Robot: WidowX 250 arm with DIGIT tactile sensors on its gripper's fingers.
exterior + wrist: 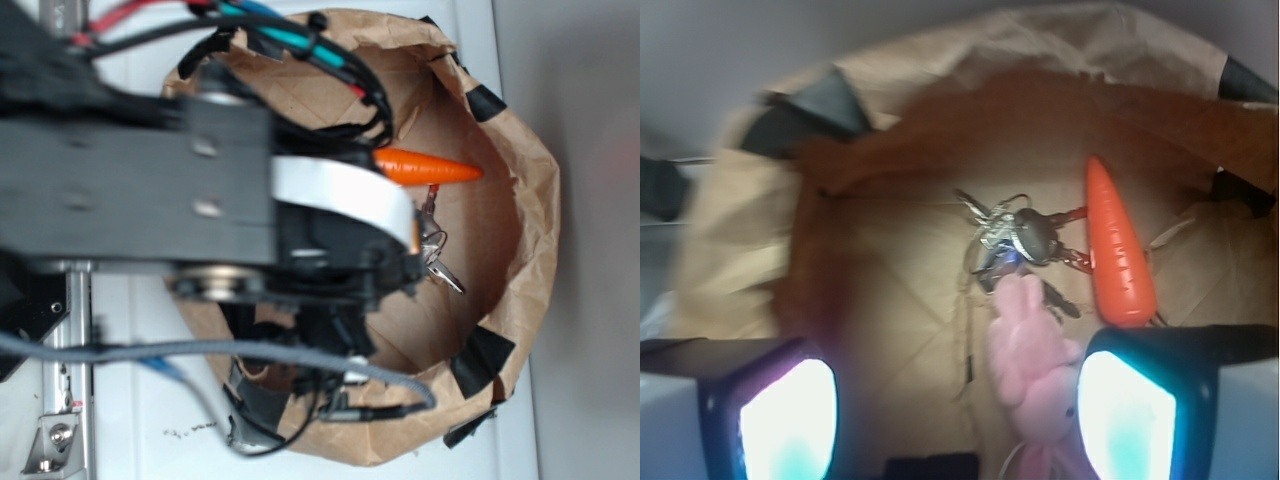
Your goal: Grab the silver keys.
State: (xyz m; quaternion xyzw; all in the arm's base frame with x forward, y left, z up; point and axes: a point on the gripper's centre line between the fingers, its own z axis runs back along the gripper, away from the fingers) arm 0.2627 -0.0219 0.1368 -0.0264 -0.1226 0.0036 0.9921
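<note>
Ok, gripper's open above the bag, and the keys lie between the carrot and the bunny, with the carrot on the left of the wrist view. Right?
Not quite. In the wrist view the carrot is on the right, not the left. The rest stands: the gripper is open above the bag, and the keys lie between the carrot and the bunny.

Exterior view: bright, even light, my arm (150, 190) soft with blur. Wrist view: dim, warm, edges smeared; my finger pads (1125, 420) glare white-cyan; silver keys (1015, 240) slightly soft.
</note>
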